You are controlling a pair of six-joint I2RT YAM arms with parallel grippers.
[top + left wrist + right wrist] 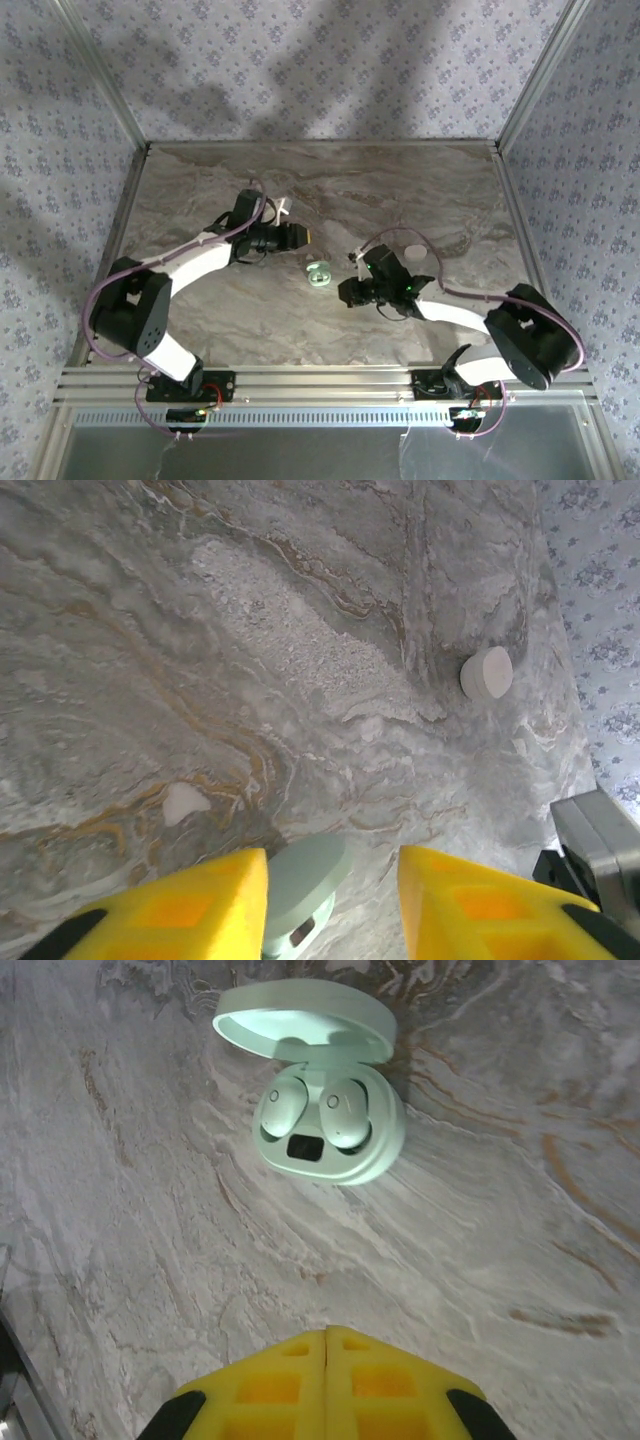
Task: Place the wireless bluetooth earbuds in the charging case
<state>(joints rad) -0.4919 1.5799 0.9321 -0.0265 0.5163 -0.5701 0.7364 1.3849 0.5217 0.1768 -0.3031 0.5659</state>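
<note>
Left hand by charging case, disc beyond

Pale mint-green case and earbuds, upper middle of frame, on a grey marble table veined tan. Bright yellow right gripper. Grey wallpaper with a small floral print.

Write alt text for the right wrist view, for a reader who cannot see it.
An open mint-green charging case lies on a marble table, lid up, with two earbuds seated inside. The right end effector, shut, shows at the bottom edge.
</note>
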